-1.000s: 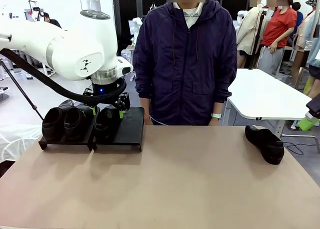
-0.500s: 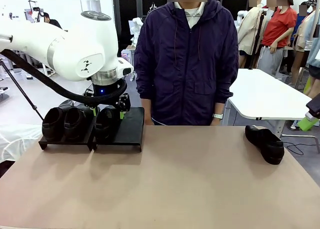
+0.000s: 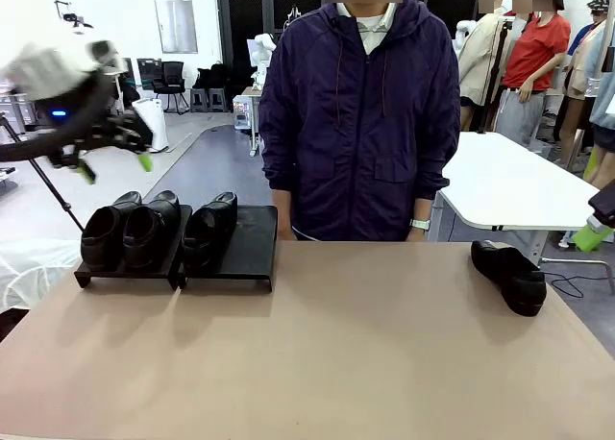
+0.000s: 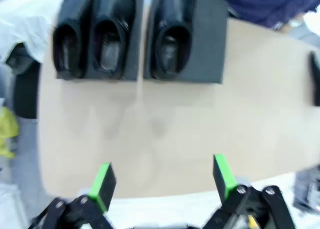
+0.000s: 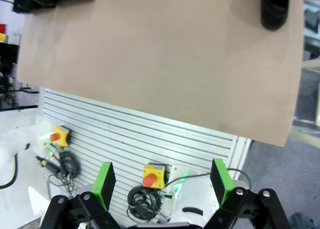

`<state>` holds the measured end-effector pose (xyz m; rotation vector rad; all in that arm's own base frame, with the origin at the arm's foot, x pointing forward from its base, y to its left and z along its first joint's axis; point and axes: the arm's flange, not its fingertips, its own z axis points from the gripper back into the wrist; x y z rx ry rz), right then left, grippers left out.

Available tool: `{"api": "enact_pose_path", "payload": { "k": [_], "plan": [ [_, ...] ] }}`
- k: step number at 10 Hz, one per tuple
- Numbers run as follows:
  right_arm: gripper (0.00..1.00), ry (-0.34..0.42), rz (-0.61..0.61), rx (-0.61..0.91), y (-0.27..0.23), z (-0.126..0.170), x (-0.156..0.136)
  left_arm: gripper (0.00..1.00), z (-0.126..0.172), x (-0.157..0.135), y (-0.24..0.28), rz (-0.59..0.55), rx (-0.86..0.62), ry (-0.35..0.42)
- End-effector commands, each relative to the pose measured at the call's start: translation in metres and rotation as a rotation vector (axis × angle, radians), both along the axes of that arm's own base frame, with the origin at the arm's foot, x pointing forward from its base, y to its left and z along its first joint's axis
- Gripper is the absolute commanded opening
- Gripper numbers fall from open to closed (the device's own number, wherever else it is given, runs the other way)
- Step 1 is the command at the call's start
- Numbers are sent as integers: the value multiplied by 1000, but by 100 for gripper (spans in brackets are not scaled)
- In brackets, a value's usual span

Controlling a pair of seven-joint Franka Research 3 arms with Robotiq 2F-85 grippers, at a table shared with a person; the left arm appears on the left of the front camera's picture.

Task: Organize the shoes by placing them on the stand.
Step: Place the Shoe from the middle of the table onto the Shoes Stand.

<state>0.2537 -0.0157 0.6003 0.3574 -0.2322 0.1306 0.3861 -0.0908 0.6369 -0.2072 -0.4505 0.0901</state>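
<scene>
Three black shoes rest on the stand: two (image 3: 101, 234) (image 3: 144, 231) on the left platform (image 3: 125, 270), one (image 3: 207, 231) on the left half of the right platform (image 3: 252, 240). A fourth shoe (image 3: 509, 276) lies on the table at the far right. My left gripper (image 3: 115, 164) hangs open and blurred, high above and left of the stand, holding nothing. The left wrist view looks down between its green pads (image 4: 102, 181) at the three shoes (image 4: 170, 39) and the bare platform half (image 4: 207, 44). My right gripper (image 5: 162, 181) is open and empty, high over the table's near edge; the lone shoe (image 5: 275, 6) lies far ahead.
A person in a dark purple jacket (image 3: 360, 113) stands at the far edge, arms down. The brown table (image 3: 327, 354) stretches bare between stand and lone shoe. Below the right gripper are a slatted panel and red emergency buttons (image 5: 151, 175). A white table (image 3: 509, 185) stands behind right.
My left arm has pulled away from the right platform, rising and swinging left. The third shoe stays on the platform. The lone shoe and the person have not moved.
</scene>
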Motion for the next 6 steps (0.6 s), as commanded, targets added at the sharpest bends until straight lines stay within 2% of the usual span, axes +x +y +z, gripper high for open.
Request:
{"api": "enact_pose_path", "payload": {
  "k": [1,2,4,5,6],
  "plan": [
    [100,6,-12,24,3,3,0,100,-25,-57,33,-96,-187,-38],
    [100,6,-12,24,3,3,0,100,-32,-86,47,-86,-233,-115],
    [100,6,-12,24,3,3,0,100,-51,-133,63,-85,-128,-240],
    [100,6,-12,24,3,3,0,100,-62,-135,65,-119,-42,-204],
    [100,6,-12,24,3,3,0,100,-63,-118,68,-195,18,-142]
  ]
}}
